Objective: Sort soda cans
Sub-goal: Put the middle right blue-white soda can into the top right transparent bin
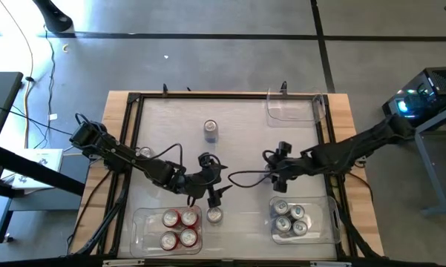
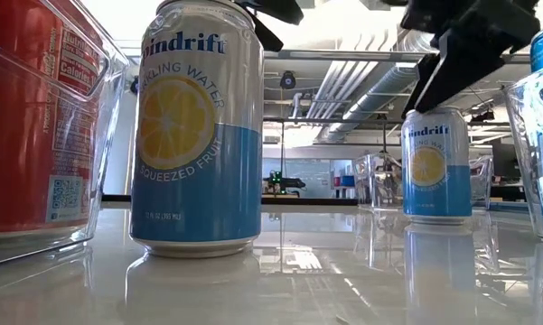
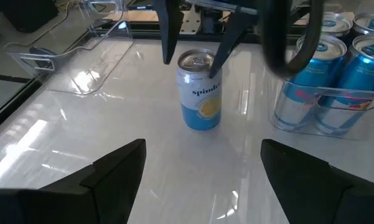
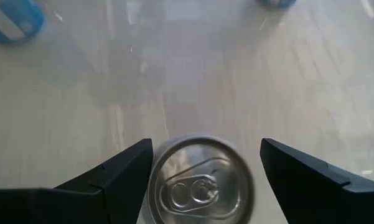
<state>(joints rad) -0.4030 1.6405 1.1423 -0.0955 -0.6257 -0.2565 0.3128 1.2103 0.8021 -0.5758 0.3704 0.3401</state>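
- High view: four red cans (image 1: 179, 228) fill the left bin (image 1: 145, 230) and four blue cans (image 1: 290, 219) fill the right bin (image 1: 331, 222). A loose can (image 1: 214, 215) stands on the worktop (image 1: 245, 141) beside the left bin.
- Low view: I see the loose can (image 2: 196, 135) and a second can (image 2: 436, 167) upright, long axes vertical.
- Left wrist: my left tool (image 3: 202, 174) gapes wide, holding nothing.
- Right wrist: my right tool (image 4: 205, 177) is wide and straddles the second can (image 4: 202, 183), top up.

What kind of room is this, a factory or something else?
Probably a lab or workshop, not a factory: bare ceiling ducts overhead, a concrete floor, and a wood-edged table holding soda cans and clear bins.
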